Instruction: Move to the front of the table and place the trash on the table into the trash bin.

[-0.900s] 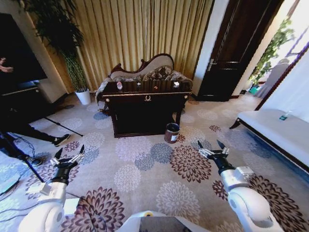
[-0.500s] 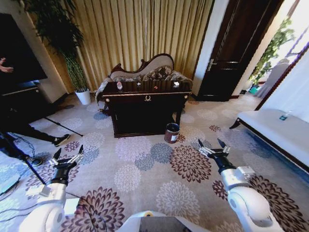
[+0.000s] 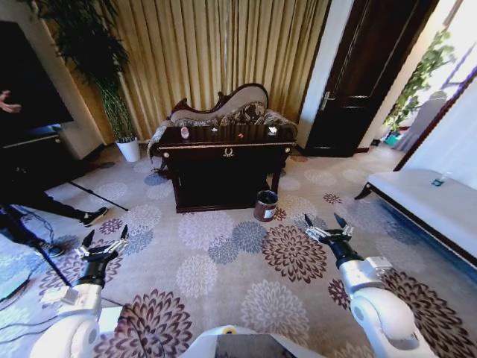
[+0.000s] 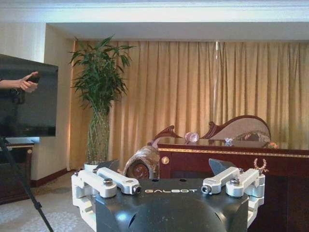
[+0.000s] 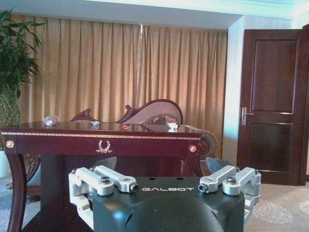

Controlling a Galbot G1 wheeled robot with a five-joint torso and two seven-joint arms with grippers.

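Pretty much at the start here. The robot sits well back from the console table (image 3: 223,149) on the flowered carpet (image 3: 223,261), so the approach is left to do, and by my read none of the trash has gone in. On the tabletop I count one small clear bottle (image 3: 184,132), two white paper scraps (image 3: 272,130) and (image 3: 214,130), and one tiny orange scrap (image 3: 240,136). One trash bin (image 3: 265,205) stands on the floor just beside the table's right front leg. Left claw (image 3: 104,244) and right claw (image 3: 323,229) both point forward, a little above table height, fingers spread, holding nothing
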